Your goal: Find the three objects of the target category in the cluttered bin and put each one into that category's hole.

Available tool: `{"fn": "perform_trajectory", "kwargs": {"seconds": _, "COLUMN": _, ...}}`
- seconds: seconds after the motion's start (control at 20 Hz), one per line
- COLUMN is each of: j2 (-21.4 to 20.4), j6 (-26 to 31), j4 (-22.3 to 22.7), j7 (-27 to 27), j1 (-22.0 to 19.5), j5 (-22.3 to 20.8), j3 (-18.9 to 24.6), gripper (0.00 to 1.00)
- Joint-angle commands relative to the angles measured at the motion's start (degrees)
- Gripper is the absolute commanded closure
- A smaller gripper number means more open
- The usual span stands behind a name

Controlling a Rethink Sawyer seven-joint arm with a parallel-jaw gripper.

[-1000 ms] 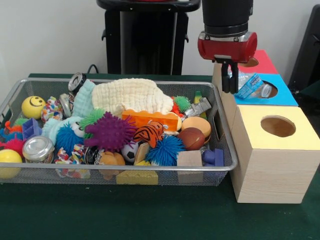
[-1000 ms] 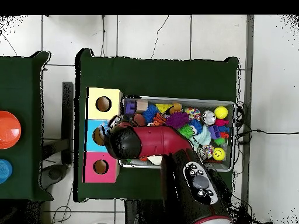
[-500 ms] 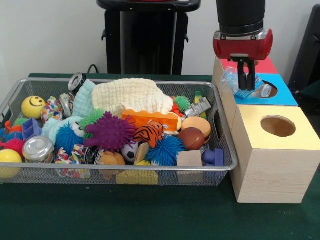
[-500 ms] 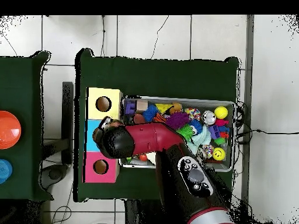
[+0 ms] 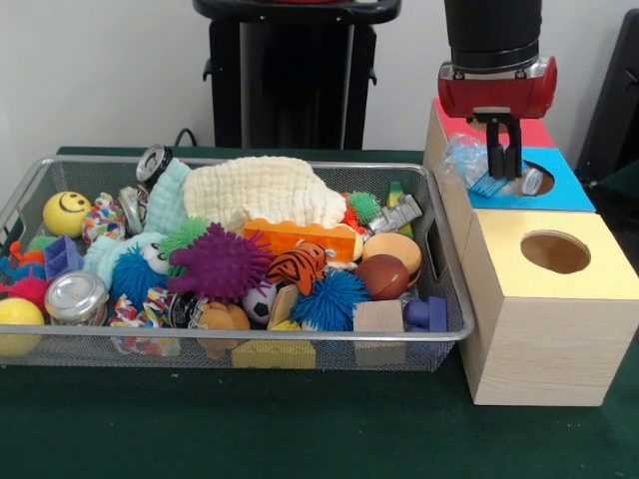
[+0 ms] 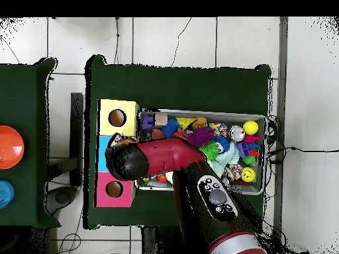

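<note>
My gripper (image 5: 504, 172) is shut, close to a crumpled clear plastic bottle (image 5: 467, 162) with a blue label. The bottle lies on top of the blue-topped box (image 5: 567, 188), right at that box's hole, which the bottle's mouth end partly covers. The bottle's body sticks out left past the box's edge. In the overhead view the red wrist (image 6: 123, 161) hangs over the blue box (image 6: 102, 156) and hides both the fingers and the bottle.
A yellow-topped box (image 5: 555, 299) with an open hole stands nearer, and a red-topped box (image 5: 526, 126) farther back. The wire bin (image 5: 250, 340) to the left is packed with spiky balls, blocks, a cloth (image 5: 265, 188) and silver cans (image 5: 75, 297).
The gripper has moved rightward in the front view, from beside the bin's end to over the blue box's hole, at about the same height. The bin's contents have not moved.
</note>
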Motion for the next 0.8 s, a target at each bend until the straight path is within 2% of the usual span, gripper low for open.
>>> {"fn": "perform_trajectory", "kwargs": {"seconds": 0.05, "j2": 3.87, "j6": 6.41, "j4": -0.37, "j7": -8.3, "j1": -1.51, "j5": -4.49, "j3": 1.52, "gripper": 1.0}}
{"fn": "perform_trajectory", "kwargs": {"seconds": 0.8, "j2": 4.78, "j6": 5.61, "j4": -1.43, "j7": -7.68, "j1": -1.89, "j5": -6.55, "j3": 1.36, "gripper": 1.0}}
